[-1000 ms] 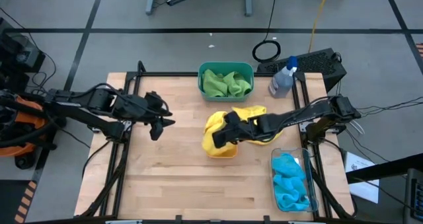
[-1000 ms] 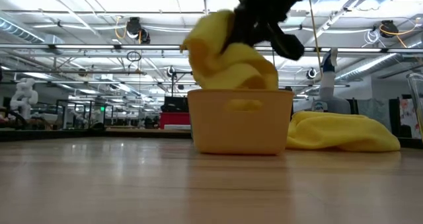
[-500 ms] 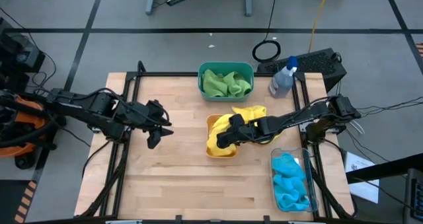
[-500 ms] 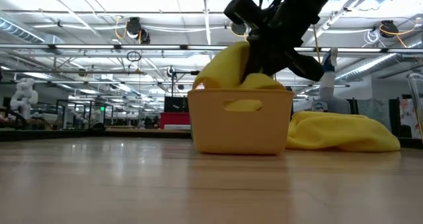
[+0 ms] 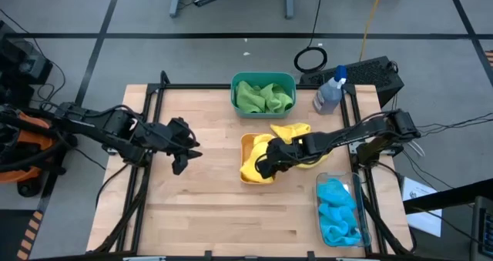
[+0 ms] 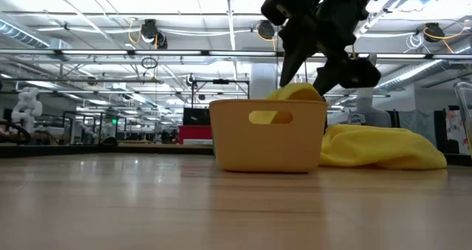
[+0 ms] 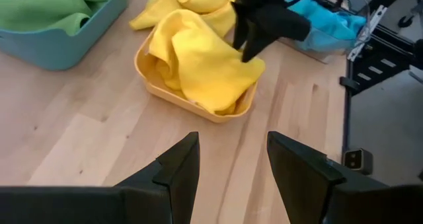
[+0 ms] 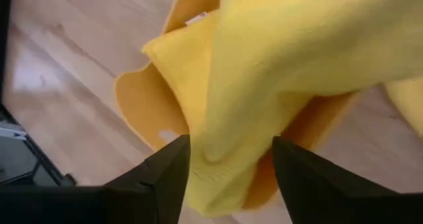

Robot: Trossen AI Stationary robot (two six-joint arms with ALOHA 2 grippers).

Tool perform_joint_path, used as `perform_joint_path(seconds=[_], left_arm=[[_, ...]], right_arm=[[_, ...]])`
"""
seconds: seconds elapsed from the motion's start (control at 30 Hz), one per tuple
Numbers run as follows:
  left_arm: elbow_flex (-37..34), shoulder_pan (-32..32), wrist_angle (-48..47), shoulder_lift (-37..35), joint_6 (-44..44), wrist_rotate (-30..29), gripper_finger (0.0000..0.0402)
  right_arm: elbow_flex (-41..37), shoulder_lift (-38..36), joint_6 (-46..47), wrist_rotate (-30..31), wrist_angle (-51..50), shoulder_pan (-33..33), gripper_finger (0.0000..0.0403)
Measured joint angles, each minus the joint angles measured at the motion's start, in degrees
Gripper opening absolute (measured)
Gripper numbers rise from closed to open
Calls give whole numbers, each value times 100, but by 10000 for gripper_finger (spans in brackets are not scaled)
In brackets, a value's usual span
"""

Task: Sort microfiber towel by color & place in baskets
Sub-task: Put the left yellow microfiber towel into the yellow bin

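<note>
Now right hand (image 5: 266, 167) hovers open over yellow towel (image 5: 253, 165) in orange tub (image 5: 245, 143); second yellow towel (image 5: 293, 132) just to the right of the tub. Left hand (image 5: 182, 158) half-open, empty, well apart.

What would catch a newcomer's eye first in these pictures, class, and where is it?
The bright yellow towel heaped in the orange basket at the table's middle, with the right tool open just above it. A second yellow towel lies on the table to the right of that basket, and green towels fill the teal basket at the far edge.
</note>
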Motion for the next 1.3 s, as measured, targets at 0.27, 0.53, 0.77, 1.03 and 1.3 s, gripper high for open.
perform_joint_path(seconds=[0.27,0.53,0.77,1.03,1.3], left_arm=[[0,2,1,4,-92,-504,183],[0,49,16,13,-95,-1393,183],[-169,293,16,20,-103,-1518,183],[-800,506,68,20,-150,-1419,183],[-997,695,121,20,-147,-1077,183]], right_arm=[[0,-672,-320,20,-541,-177,212],[7,-1007,-1340,153,-849,-914,186],[7,-380,-2469,-552,-504,-1241,47],[7,544,-3106,-848,-281,-1309,15],[7,851,-3254,-908,-199,-1307,3]])
